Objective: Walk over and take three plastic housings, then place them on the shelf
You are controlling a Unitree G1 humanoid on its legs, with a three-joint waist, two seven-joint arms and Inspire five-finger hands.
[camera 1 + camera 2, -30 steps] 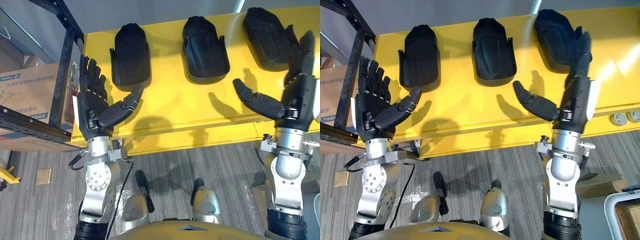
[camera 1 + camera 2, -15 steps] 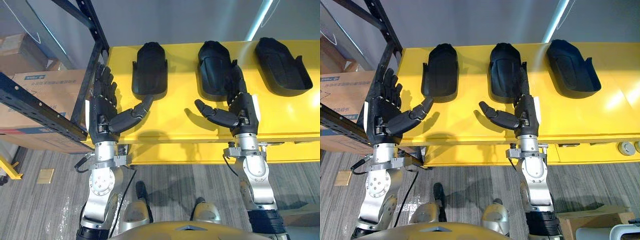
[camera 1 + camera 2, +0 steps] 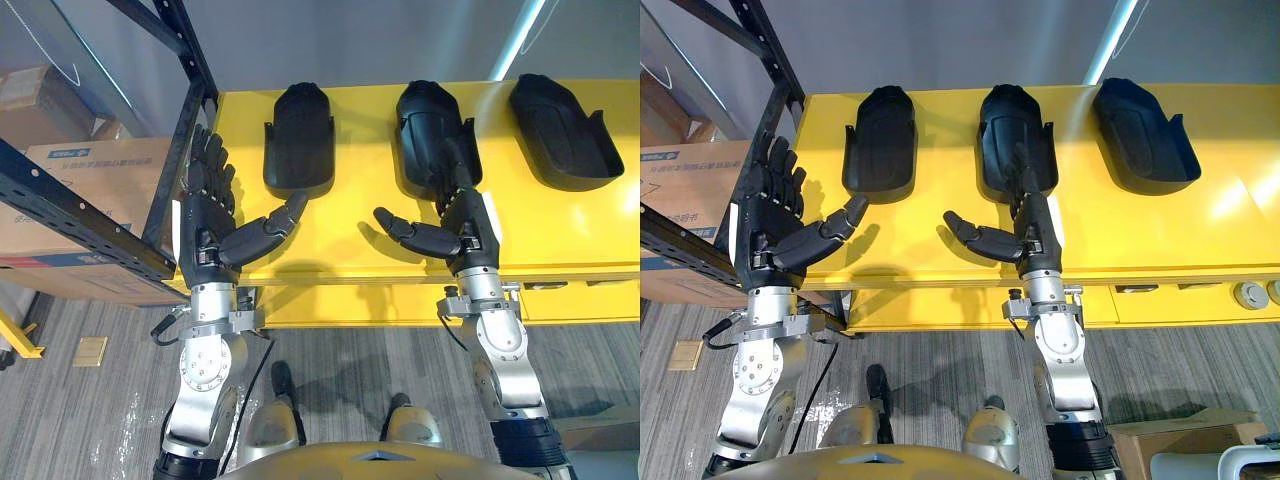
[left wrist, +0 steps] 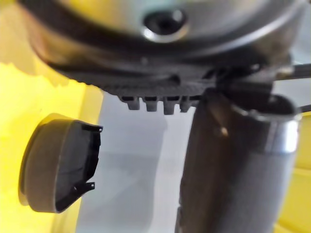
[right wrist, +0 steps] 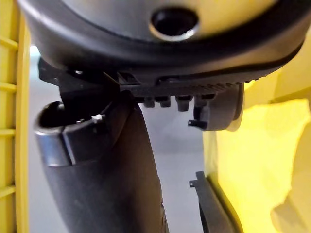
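**Both hands open, all three housings on the table**

Three black plastic housings are laid in a row on the yellow table, well apart from one another, none picked up.

- Left hand: held above the table's left end, fingers straight and spread, thumb angled out. Nothing is gripped. The left housing is seen at 1 o'clock from it, clear of the fingers.
- Right hand: fingers held straight, pointing to 12 o'clock over the near end of the middle housing, thumb splayed toward 9 o'clock. Nothing is clasped. Contact with the housing cannot be told.
- The right housing is seen at 2 o'clock from the right hand, untouched.

A black rack stands at the table's left end, with a cardboard box behind it.
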